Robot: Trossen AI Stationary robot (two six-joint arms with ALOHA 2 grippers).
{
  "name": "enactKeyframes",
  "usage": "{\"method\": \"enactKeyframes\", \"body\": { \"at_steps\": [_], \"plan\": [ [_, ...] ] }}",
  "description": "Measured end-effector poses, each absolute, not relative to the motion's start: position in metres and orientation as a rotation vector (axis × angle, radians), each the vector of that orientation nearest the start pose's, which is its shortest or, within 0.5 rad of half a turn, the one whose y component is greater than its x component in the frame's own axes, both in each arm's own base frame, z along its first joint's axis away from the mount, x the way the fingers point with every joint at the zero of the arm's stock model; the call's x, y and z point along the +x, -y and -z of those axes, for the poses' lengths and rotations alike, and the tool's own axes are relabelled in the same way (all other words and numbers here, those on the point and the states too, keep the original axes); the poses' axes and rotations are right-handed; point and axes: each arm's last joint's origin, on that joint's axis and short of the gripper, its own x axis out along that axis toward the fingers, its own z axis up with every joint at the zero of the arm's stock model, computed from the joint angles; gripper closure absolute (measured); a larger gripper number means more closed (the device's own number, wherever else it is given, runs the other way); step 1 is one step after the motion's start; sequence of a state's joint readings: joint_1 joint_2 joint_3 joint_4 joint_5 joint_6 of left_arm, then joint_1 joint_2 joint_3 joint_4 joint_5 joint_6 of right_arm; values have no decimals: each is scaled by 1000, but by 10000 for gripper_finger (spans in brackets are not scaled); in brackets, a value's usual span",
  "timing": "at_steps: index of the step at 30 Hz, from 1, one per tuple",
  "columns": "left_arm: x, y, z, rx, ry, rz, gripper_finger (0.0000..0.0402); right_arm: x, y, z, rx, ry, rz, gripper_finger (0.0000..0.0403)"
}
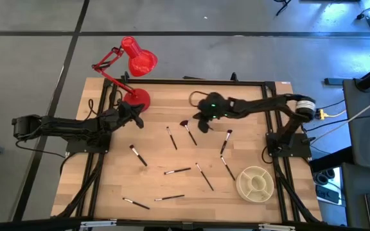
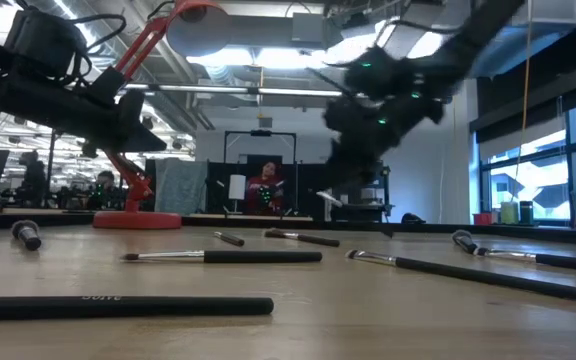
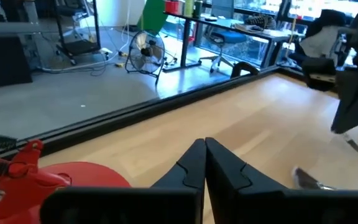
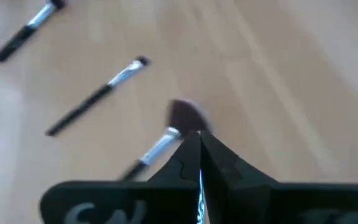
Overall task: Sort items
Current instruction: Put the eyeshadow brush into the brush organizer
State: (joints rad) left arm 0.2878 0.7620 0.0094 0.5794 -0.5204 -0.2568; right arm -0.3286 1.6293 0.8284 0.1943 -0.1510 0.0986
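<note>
Several thin black-handled brushes [image 1: 177, 171] lie flat and scattered on the wooden table [image 1: 108, 192]. My right gripper [image 4: 199, 135] hangs over the table's far middle [image 1: 195, 124], shut above a brush with a brown fan head [image 4: 182, 115] and a silver ferrule [image 4: 160, 146]. My left gripper [image 3: 204, 148] is shut and holds nothing, in the air beside the red lamp's base [image 1: 138, 97] at the far left [image 1: 137, 120]. My right gripper does not hold the fan brush; the fingertips are in the air above it. The fingers slant down from the table's right side and hang over the brush. The ferrule [image 2: 329, 198] shows on the table, just below the gripper.
A red desk lamp [image 1: 137, 61] stands at the far left corner. A round cream divided dish [image 1: 238, 185] sits at the near right. Two brushes [image 1: 171, 136] [image 1: 138, 154] lie left of my right gripper, another [image 1: 226, 141] to its right. People show in the room beyond.
</note>
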Motion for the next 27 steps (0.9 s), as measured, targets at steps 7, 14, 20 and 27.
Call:
{"method": "enactKeyframes", "body": {
  "at_steps": [7, 14, 20, 27],
  "plan": [
    [134, -55, -155, -235, -38, -826, 399, 266, 88, -179, 181, -328, 253, 402],
    [138, -56, -162, -243, -18, -840, 399, 238, 78, -190, 200, -113, 221, 402],
    [144, -55, -153, -370, -19, -918, 399, 229, 58, -218, 349, -59, 107, 403],
    [158, -37, -133, -502, -72, -866, 399, 218, 3, -226, 279, -128, 135, 403]
  ]
}}
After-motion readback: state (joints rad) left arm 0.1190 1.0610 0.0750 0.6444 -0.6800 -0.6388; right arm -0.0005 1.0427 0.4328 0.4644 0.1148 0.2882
